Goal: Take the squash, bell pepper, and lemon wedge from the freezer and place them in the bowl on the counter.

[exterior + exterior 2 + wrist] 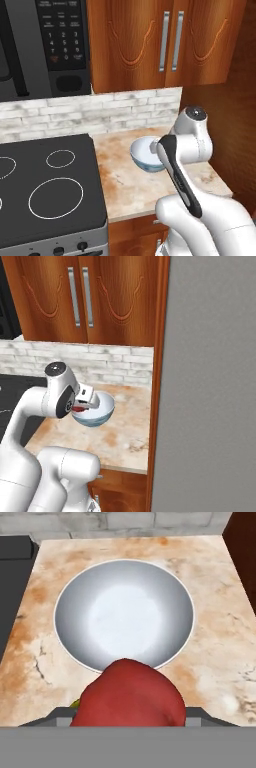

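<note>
Jaws clamp bell pepper above bowl

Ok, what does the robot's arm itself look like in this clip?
The glossy white rounded-link arm has a dark charcoal band running along one link and dark round joint caps, one with a small pale dot at its centre. In the right base view the white hand block carries small dark rectangular markings. No cables show.

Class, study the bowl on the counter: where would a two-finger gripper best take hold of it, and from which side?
Probably the rim of the bowl, from above, one finger inside the wall. It stands upright and open on the counter, and looks too wide to span whole.
</note>
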